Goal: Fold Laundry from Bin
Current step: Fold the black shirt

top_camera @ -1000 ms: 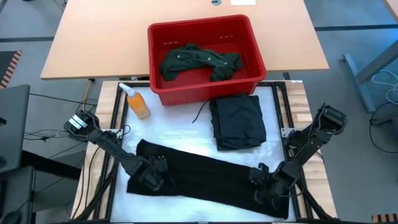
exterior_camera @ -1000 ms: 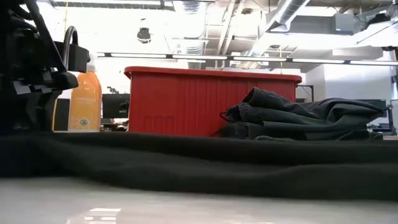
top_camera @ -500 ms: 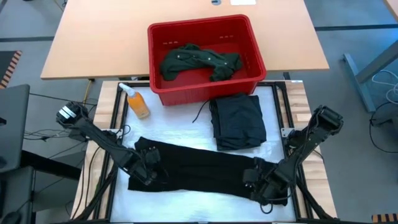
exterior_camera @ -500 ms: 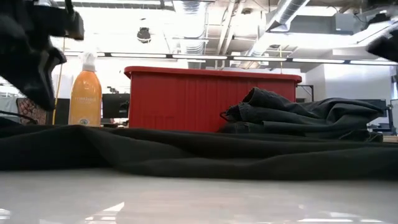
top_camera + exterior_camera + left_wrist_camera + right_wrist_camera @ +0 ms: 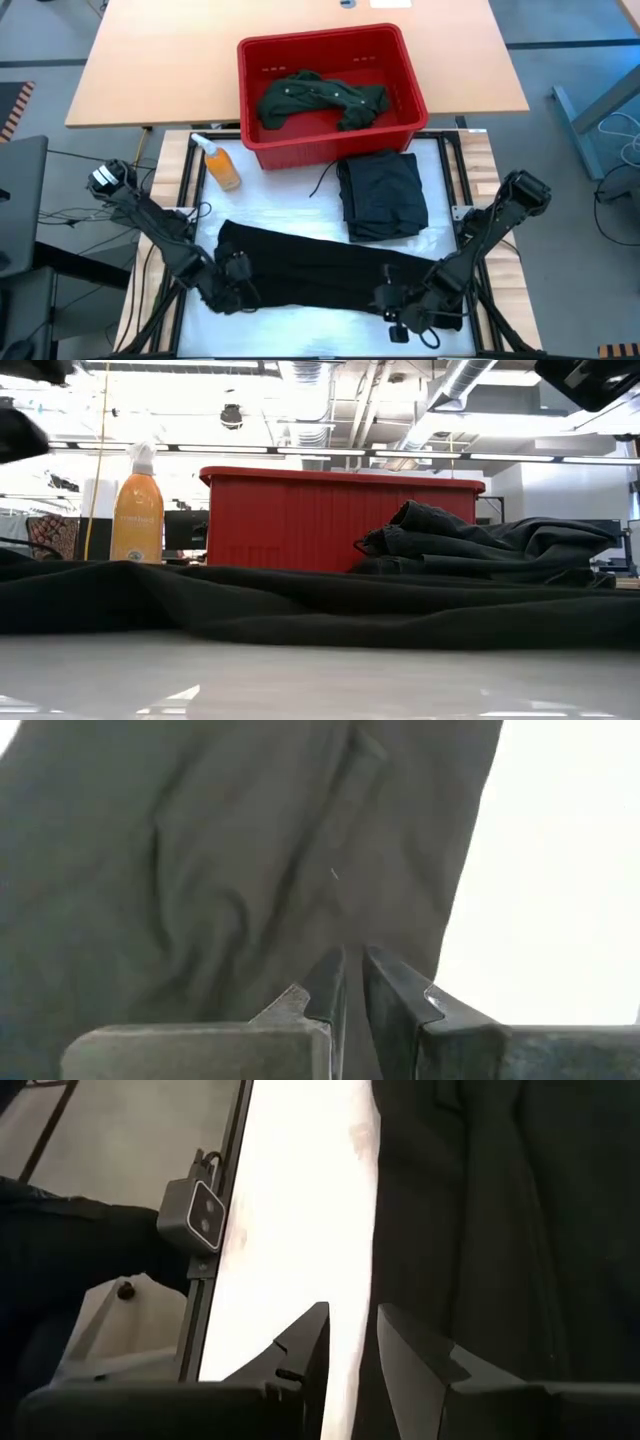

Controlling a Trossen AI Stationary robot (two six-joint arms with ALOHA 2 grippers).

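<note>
A long black garment (image 5: 320, 270) of the laundry lies spread across the white table (image 5: 300, 215), from left to right. My left gripper (image 5: 352, 960) is nearly shut but empty, above its near left part (image 5: 236, 284). My right gripper (image 5: 352, 1315) is partly open and empty, above its near right part (image 5: 393, 306). Both hands are up above the table. A dark green shirt (image 5: 320, 100) lies in the red bin (image 5: 330, 45) at the far side. Folded dark jeans (image 5: 380, 195) rest flat on the table in front of the bin. My left gripper holds nothing between its two nearly closed fingers, coming steeply from above. Creases in the cloth run toward the fingertips (image 5: 330, 970). The garment lies on the table. My right gripper is empty above the garment's edge (image 5: 400, 1260), slanting down from the table's near right. That edge runs below the fingertips, and white table shows through the gap at the tips. The garment's far part lies on the table.
An orange spray bottle (image 5: 222, 165) stands at the far left of the table, beside the bin. A tan desk (image 5: 160, 60) lies beyond the table. Bare white table shows along the near edge (image 5: 300, 330) and between the garment and the bin.
Both grippers have risen and rolled, and in the low view only parts of them still show at the top corners. My right gripper has also moved toward the table's left. The garment's near right end still lies on the table, and its left part now stands a little higher.
</note>
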